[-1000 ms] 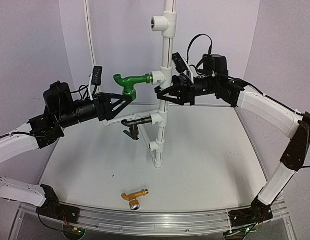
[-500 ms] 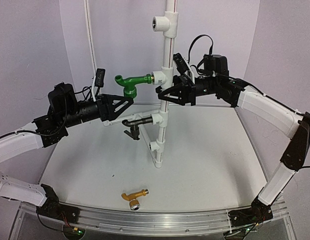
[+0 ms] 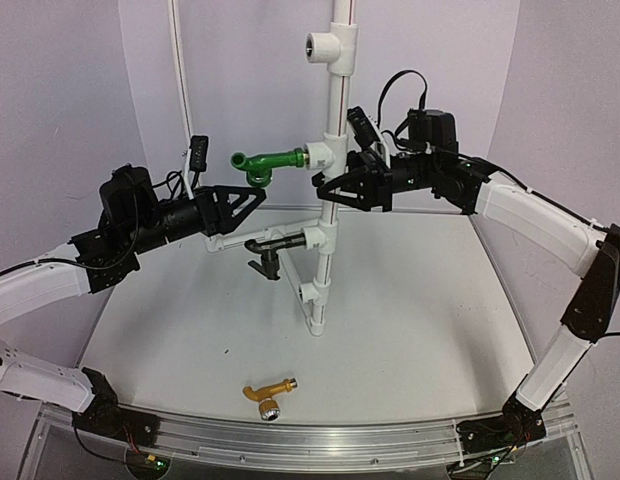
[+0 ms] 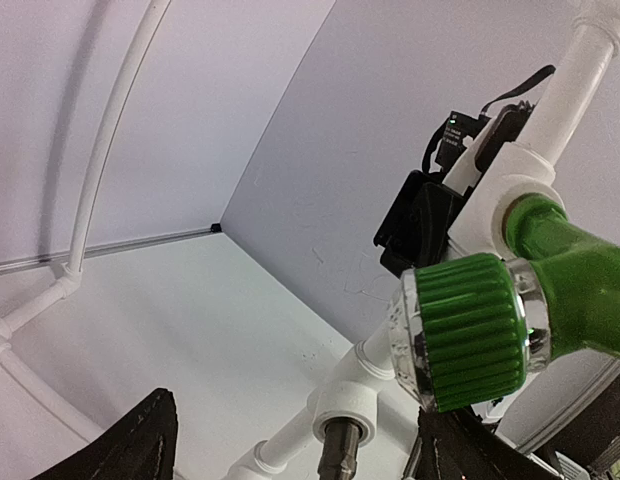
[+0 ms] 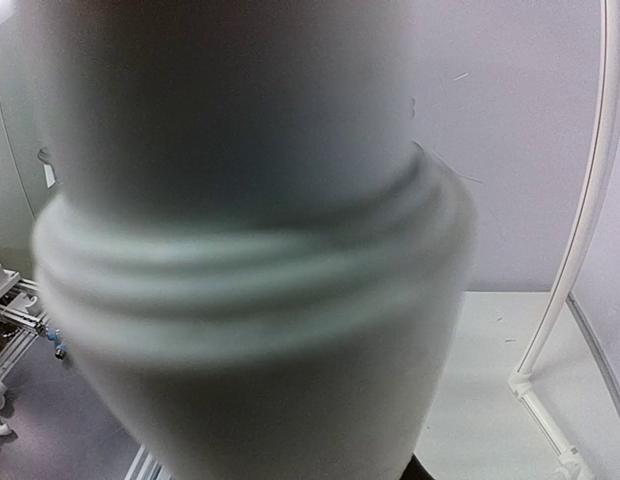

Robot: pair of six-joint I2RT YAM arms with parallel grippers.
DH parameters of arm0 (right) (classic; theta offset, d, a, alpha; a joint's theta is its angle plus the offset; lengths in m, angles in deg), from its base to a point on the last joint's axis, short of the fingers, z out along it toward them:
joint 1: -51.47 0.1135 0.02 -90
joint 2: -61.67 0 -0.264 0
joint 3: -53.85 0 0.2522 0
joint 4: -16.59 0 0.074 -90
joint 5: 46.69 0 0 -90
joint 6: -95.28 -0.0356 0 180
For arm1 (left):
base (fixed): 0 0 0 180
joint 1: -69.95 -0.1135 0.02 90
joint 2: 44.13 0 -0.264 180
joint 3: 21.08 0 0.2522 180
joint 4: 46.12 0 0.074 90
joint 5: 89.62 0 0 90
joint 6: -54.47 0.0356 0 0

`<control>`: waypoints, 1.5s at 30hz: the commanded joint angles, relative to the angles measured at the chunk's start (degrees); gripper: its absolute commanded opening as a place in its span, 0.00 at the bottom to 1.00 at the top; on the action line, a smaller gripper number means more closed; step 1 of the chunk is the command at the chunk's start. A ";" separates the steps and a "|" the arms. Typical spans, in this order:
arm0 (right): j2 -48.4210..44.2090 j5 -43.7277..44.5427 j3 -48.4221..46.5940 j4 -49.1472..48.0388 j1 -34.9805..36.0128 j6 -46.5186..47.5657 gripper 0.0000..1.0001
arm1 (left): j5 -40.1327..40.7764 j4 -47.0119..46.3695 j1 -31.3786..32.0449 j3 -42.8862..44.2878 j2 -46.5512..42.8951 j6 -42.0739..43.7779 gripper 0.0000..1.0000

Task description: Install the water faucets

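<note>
The green faucet is threaded into the middle tee of the upright white pipe. My left gripper is open just below its knob, not holding it. In the left wrist view the green knob sits above my right fingertip, and the gripper is open. The black faucet is in the lower tee. The golden-orange faucet lies on the table at the front. My right gripper is shut around the pipe, which fills the right wrist view.
A free tee sits high on the pipe. The pipe's foot stands mid-table. A thin white tube frame runs up the back left and shows in the right wrist view. The table's front rail is near the arm bases.
My left gripper has moved right and slightly up, open, to under the green faucet. The green faucet's knob has turned a little. The right arm has not moved.
</note>
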 commanded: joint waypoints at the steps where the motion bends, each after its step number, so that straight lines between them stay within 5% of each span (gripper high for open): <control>1: -2.36 -3.56 1.46 7.88 0.22 -6.60 0.00 | 3.81 -3.68 -0.61 3.47 1.17 -0.43 0.82; 45: -0.60 -3.47 1.58 8.05 0.29 -6.49 0.00 | -7.06 1.12 -2.41 15.43 2.25 5.24 0.87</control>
